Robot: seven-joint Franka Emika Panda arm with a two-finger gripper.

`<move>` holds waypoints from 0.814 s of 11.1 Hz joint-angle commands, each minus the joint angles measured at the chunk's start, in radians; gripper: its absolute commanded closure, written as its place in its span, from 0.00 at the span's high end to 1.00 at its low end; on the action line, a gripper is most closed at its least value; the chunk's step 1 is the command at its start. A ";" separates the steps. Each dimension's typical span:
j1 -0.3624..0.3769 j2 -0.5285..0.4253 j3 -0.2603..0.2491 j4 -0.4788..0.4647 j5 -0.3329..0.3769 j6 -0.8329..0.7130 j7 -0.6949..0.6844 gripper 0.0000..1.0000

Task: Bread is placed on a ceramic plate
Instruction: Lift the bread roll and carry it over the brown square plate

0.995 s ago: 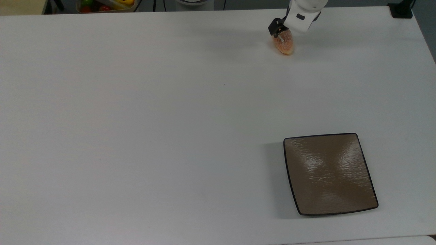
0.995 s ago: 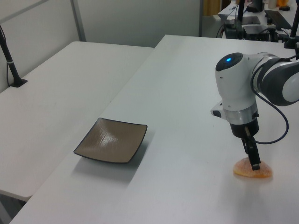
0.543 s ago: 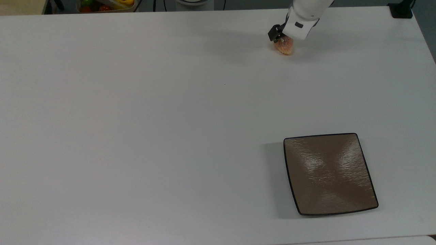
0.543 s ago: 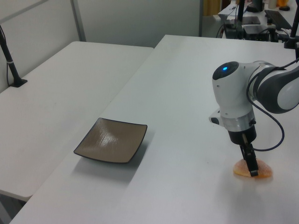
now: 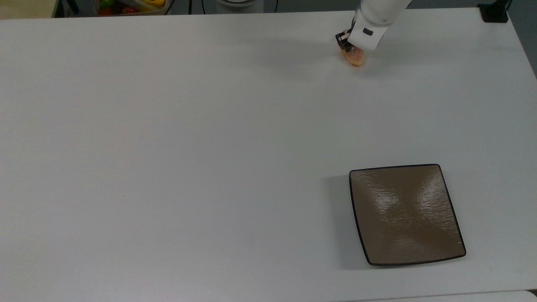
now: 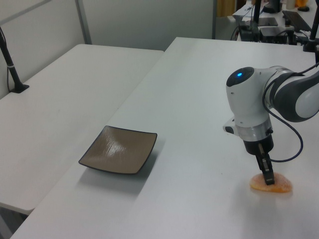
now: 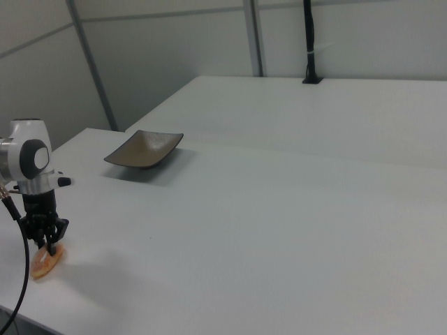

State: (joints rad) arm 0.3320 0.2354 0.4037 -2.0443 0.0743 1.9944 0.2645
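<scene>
1. Near the far edge of the white table [image 5: 209,147], toward the top view's right, the bread [image 5: 355,58] lies flat on the tabletop, an orange-golden bun with a pale speckled crust.
2. Directly above it, the gripper [image 5: 347,45] points straight down, its dark fingers reaching the bread's upper surface.
3. From the left view, the gripper [image 6: 268,178] shows as one narrow dark shape planted on the bread [image 6: 271,184]; whether the fingers are clamped on the bun or merely resting against it cannot be told.
4. From the right view, the gripper [image 7: 47,243] stands on the far end of the bread [image 7: 46,259], with a black cable hanging just beside it.
5. Well apart from the bread sits the ceramic plate [image 5: 406,214], a square glossy brown dish with a thin black rim, toward the near right corner in the top view.
6. Its rippled surface carries nothing, as the left view [image 6: 118,149] and the right view [image 7: 145,148] also show.
</scene>
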 commanded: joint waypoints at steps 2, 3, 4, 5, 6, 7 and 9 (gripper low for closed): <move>0.007 -0.014 -0.005 -0.007 0.002 0.026 0.007 0.25; 0.002 -0.024 -0.005 0.004 0.002 0.024 0.009 0.25; -0.007 -0.040 -0.005 0.025 0.002 0.020 0.010 0.25; -0.014 -0.045 -0.008 0.051 0.005 0.021 0.013 0.25; -0.031 -0.042 -0.011 0.096 0.005 0.021 0.018 0.25; -0.039 -0.041 -0.019 0.125 0.005 0.026 0.018 0.25; -0.034 -0.018 -0.043 0.191 0.004 0.058 0.018 0.25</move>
State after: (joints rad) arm 0.2907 0.2035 0.3855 -1.9115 0.0743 2.0073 0.2661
